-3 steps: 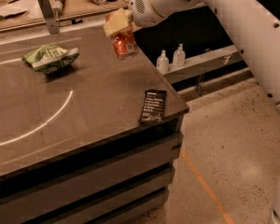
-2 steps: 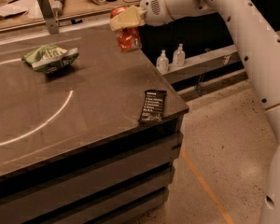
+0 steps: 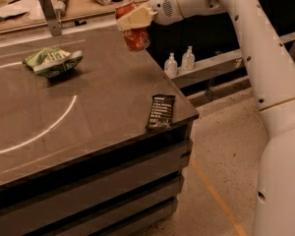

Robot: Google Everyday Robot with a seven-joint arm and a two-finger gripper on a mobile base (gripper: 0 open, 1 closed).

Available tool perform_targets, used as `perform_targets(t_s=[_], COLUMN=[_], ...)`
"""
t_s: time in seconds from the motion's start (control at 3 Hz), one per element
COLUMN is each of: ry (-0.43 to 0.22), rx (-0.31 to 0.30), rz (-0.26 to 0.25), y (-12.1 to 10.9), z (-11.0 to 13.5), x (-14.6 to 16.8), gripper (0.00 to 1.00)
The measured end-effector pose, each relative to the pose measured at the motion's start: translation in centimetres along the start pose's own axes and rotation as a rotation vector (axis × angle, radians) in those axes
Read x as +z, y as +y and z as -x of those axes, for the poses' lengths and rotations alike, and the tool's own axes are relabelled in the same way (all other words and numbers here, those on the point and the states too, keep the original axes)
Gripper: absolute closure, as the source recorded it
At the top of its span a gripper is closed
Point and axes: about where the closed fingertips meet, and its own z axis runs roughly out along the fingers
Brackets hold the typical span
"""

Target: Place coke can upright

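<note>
Your hand [image 3: 132,19] is clamped on the upper part of the small red-orange aluminium coke can [image 3: 137,38]. It holds the can roughly upright over the far right corner of the dark counter [image 3: 98,97], so the base seems free to land flat. The crumpled green-and-white snack bag [image 3: 53,61] and the flat black wrapper [image 3: 161,111] at the near right corner lie well apart.

The pincer [image 3: 131,21] above the surface [image 3: 103,97], far edge, covers part of the coke can [image 3: 137,38]; surface cut off left; black wrapper [image 3: 161,111] print unreadable.
</note>
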Motion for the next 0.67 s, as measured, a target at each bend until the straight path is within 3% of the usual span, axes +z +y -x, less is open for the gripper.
perform_targets(t_s=[0.33,0.67], ry=[0.006,0.037], rx=[-0.009,-0.087], rz=[0.003,-0.012], y=[-0.03,0.12], z=[0.08,0.61], x=[0.29,1.24], gripper=[1.00,1.00])
